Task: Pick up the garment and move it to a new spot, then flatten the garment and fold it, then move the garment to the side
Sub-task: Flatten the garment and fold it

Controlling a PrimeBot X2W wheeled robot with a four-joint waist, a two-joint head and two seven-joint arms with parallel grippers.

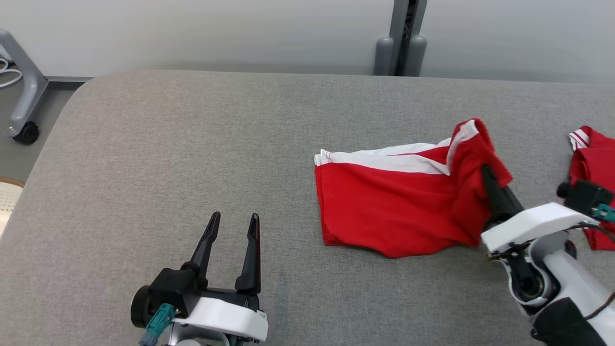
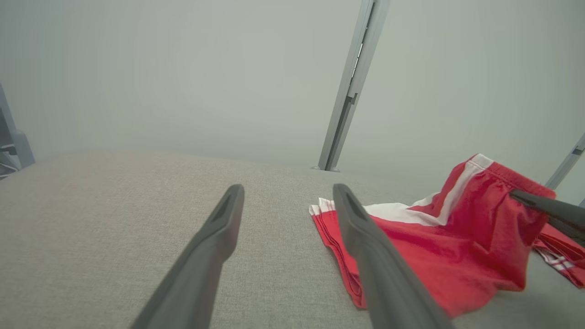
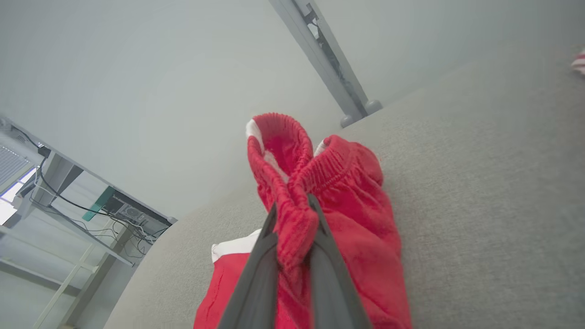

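**A:** How far along is this?

**B:** Late, I judge. The red cloth shorts with a white side stripe (image 1: pixel 394 211) lie flattened on the grey fabric-covered surface (image 1: pixel 192 144), already folded in half. The fold looks under way. The rest of the fold and the shift aside are left.

**A:** And the right gripper (image 3: pixel 292 205)?

**B:** Its two dark fingers are pressed together on the ruched elastic waistband (image 3: pixel 283 123), pinching a bunch of it. That end is raised, and the band loops up just past the fingertips.

**A:** The rest of the cloth?

**B:** It trails from the pinch toward the left gripper's side. The leg hems rest on the surface, well away from the fingertips.

**A:** The left gripper (image 1: pixel 233 221)?

**B:** Spread wide, holding nothing, over bare surface. The nearest hem corner lies ahead of it and to its right, apart from it.

**A:** Anything else?

**B:** A second red, white-striped garment (image 1: pixel 593 158) lies on the right gripper's outer side, clear of its fingers.
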